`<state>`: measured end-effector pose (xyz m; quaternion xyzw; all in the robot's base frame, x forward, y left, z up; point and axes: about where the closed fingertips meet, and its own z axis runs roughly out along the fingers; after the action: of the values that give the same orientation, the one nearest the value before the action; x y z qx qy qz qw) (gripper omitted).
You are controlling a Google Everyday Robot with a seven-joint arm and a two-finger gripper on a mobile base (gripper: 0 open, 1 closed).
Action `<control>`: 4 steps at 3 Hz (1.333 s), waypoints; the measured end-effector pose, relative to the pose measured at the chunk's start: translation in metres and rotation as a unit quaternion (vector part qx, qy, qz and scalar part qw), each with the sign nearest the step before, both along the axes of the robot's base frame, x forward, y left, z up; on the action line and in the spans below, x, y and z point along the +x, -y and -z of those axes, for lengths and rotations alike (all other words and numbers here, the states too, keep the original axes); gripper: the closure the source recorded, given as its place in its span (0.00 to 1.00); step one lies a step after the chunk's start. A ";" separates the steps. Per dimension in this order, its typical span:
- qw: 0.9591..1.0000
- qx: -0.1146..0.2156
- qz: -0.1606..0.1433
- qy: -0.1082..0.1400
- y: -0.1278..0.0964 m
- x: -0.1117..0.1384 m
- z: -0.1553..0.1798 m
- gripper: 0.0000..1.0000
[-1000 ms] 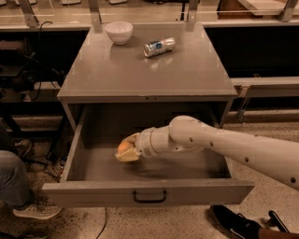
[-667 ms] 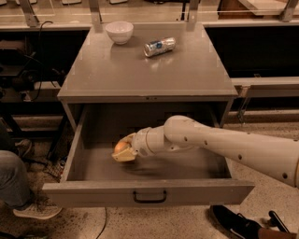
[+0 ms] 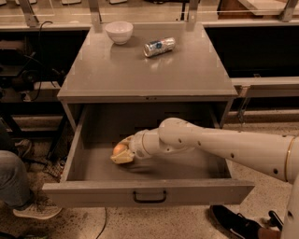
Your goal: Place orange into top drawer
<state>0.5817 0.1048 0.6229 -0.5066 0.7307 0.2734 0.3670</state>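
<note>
Orange (image 3: pixel 119 149) in the jaws has shifted slightly left inside top drawer (image 3: pixel 149 191)

Dim, warm light in here. Speckled stone-look floor (image 3: pixel 261 196), pale w/ dark flecks. Grey metal cabinet (image 3: pixel 149 74) stands mid-room, flat top. Behind it a long pale counter (image 3: pixel 154 16) runs L to R, metal posts (image 3: pixel 96 11) rising from it; dark under-bench space below. Black cables (image 3: pixel 41 46) hang on the L side. Grey shelf rail (image 3: pixel 266 86) juts out on the R, level w/ the cabinet top.
</note>
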 end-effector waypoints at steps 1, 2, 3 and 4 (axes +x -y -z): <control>1.000 -0.005 0.000 -0.001 -0.001 0.000 0.004 0.54; 1.000 -0.006 0.001 0.000 0.001 0.000 0.004 0.30; 1.000 -0.003 0.000 0.001 0.002 0.002 0.000 0.07; 1.000 0.009 0.002 0.005 0.011 0.007 -0.010 0.00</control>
<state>0.5891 0.0936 0.6330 -0.5033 0.7272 0.2766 0.3760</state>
